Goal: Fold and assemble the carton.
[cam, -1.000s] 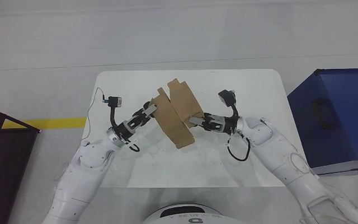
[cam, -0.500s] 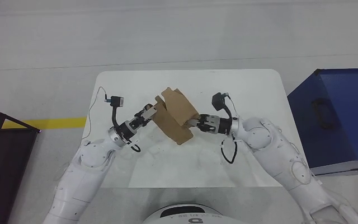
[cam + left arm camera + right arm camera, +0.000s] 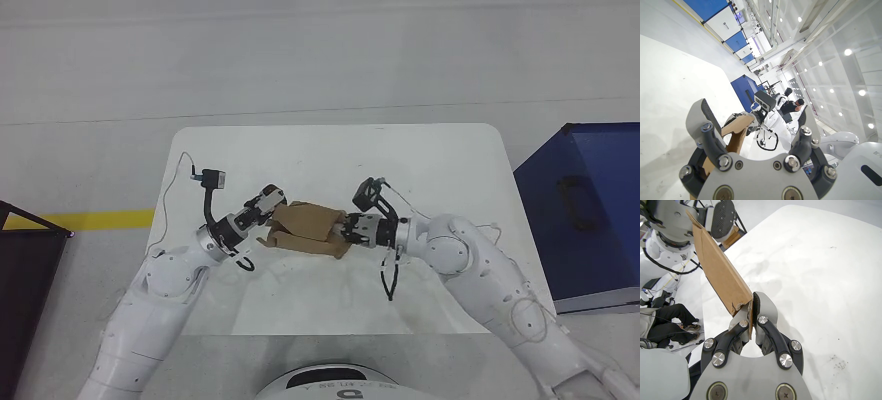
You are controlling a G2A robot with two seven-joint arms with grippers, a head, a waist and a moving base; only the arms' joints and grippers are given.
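The brown carton [image 3: 308, 228] is a partly folded cardboard blank held just above the middle of the white table [image 3: 440, 160], stretched between my two grippers. My right gripper [image 3: 352, 229] is shut on one corner of it; in the right wrist view the fingertips [image 3: 755, 302] pinch the torn cardboard edge and the carton [image 3: 721, 275] slants away from them. My left gripper [image 3: 268, 204] stands open at the other end. Its fingers [image 3: 705, 111] are spread wide, and the carton [image 3: 734, 126] runs alongside one finger. That finger's pad [image 3: 723, 219] is bare.
A blue bin [image 3: 590, 215] stands on the floor off the table's right side. A dark frame [image 3: 22, 262] sits on the floor to the left by a yellow floor line. Bare table surface [image 3: 330, 295] lies in front of and behind the carton.
The carton has swung from a raised, broad-face-up pose to a lower, flatter one between the grippers. My right gripper moved left with it; the left gripper shifted slightly right.
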